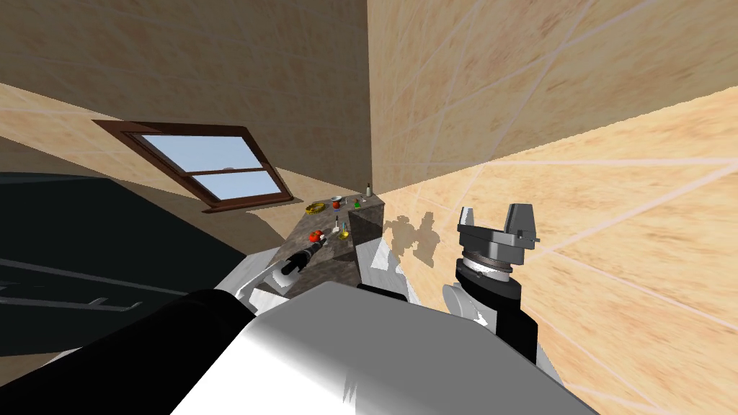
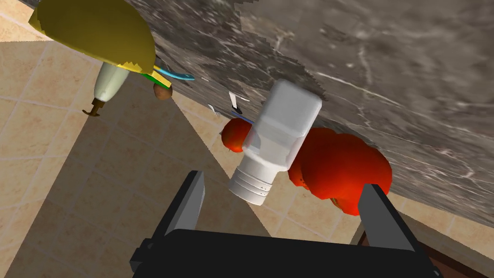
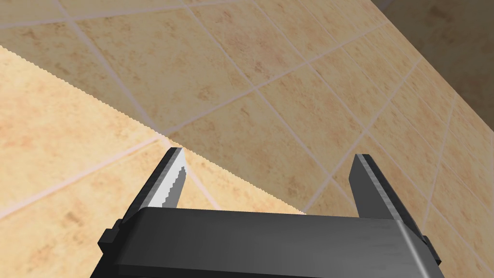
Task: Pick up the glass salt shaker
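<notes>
Just ahead of the left gripper's (image 2: 283, 186) spread fingers (image 2: 192, 202), the white salt shaker (image 2: 277, 135) stood on the dark tabletop (image 2: 386, 72), a red object (image 2: 342, 169) just beside it; advancing squarely before closing should exclude that object.

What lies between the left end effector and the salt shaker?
Nothing: in the left wrist view the gap from the open left end effector to the white salt shaker is bare.
</notes>
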You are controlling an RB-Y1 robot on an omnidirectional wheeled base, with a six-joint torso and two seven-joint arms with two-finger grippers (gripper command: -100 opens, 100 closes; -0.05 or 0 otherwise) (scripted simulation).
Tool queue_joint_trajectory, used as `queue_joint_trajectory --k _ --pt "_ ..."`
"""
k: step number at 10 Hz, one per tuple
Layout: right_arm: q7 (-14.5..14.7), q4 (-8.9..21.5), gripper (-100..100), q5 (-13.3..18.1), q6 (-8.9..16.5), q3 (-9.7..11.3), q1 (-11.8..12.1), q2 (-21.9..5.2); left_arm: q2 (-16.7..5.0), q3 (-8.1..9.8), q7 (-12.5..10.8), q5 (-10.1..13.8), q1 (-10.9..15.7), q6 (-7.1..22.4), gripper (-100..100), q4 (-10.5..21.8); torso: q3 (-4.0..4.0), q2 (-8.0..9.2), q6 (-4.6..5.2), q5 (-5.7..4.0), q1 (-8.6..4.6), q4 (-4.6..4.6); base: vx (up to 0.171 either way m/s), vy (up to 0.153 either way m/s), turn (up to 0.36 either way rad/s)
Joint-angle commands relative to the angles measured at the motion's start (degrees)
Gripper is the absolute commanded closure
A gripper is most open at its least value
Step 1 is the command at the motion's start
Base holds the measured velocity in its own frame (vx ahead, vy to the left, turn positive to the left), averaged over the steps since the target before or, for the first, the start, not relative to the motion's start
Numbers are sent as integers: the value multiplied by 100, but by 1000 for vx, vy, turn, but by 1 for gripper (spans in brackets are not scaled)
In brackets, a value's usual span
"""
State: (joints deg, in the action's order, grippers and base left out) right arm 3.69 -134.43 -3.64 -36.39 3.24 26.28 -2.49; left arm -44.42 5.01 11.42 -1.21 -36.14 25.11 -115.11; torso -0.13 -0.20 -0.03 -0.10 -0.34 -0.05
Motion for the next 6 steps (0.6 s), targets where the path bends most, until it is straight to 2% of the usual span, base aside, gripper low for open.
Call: queue_joint_trajectory --k 1,4,6 --pt "0 0 0 0 0 0 0 0 -105 16 19 15 -10 158 -100 2 0 0 0 0 0 0 45 -78 -32" --pt "0 0 0 0 0 0 -1 0 -492 73 96 45 -69 549 -100 170 8 12 1 2 6 3 39 -71 -25" --pt "0 0 0 0 0 0 0 0 -685 103 136 60 -101 749 -100 253 1 1 2 1 6 1 81 -75 -76"
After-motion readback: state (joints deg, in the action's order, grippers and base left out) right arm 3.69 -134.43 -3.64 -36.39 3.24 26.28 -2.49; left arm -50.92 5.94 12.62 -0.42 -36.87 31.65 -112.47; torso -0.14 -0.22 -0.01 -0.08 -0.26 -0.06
